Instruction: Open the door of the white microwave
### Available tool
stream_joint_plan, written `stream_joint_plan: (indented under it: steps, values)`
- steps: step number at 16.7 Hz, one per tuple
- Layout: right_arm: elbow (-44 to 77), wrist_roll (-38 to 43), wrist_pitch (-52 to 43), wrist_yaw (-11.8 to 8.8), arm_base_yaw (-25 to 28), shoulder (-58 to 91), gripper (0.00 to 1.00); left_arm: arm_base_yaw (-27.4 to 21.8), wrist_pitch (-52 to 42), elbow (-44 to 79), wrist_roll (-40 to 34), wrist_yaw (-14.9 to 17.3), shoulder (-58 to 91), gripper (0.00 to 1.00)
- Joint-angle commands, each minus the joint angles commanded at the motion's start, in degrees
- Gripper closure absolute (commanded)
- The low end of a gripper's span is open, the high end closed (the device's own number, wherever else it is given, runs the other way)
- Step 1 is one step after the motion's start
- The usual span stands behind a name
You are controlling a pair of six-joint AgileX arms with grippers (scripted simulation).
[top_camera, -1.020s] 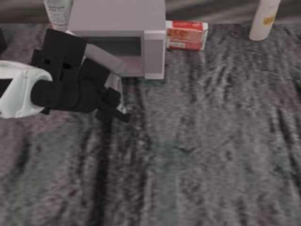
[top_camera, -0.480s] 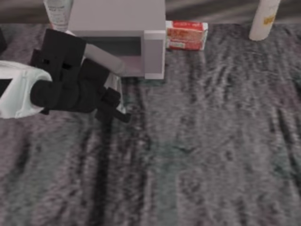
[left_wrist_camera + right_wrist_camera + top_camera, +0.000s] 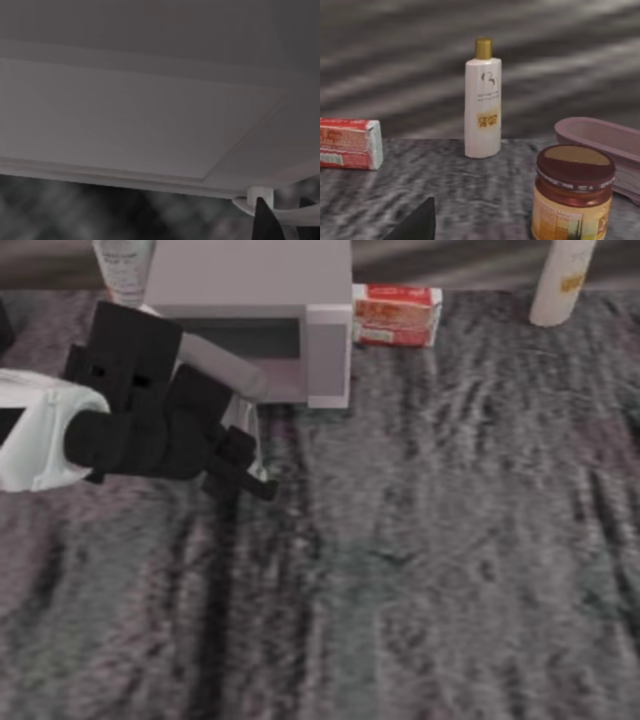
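The white microwave (image 3: 250,275) stands at the table's back left. Its dark cavity (image 3: 262,348) shows beside the narrow control panel (image 3: 330,355). The door (image 3: 222,365) is swung out toward the front left, away from the cavity. In the left wrist view the door (image 3: 130,115) fills most of the picture, with its white handle (image 3: 260,194) at one edge. My left gripper (image 3: 243,468) is at the door's free edge, and its dark fingertips (image 3: 263,220) are shut on the handle. My right gripper (image 3: 417,222) is outside the top view, parked off to the right.
A red-and-white carton (image 3: 397,315) lies right of the microwave. A white bottle (image 3: 562,280) stands at the back right, and a white tube (image 3: 125,268) behind the microwave's left corner. The right wrist view shows a brown-lidded jar (image 3: 573,197) and a pink tub (image 3: 605,145).
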State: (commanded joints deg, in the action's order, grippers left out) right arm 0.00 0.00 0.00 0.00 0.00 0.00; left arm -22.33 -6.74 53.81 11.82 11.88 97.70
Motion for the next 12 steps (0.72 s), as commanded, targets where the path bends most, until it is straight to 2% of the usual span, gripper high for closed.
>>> stream_joint_plan:
  steps: [4, 12]
  values:
    - [0.0, 0.0, 0.0, 0.0, 0.0, 0.0, 0.0, -0.34, -0.08, -0.07, -0.17, 0.5, 0.02, 1.0]
    - [0.0, 0.0, 0.0, 0.0, 0.0, 0.0, 0.0, 2.07, -1.14, -0.9, 4.47, 3.52, -0.97, 1.0]
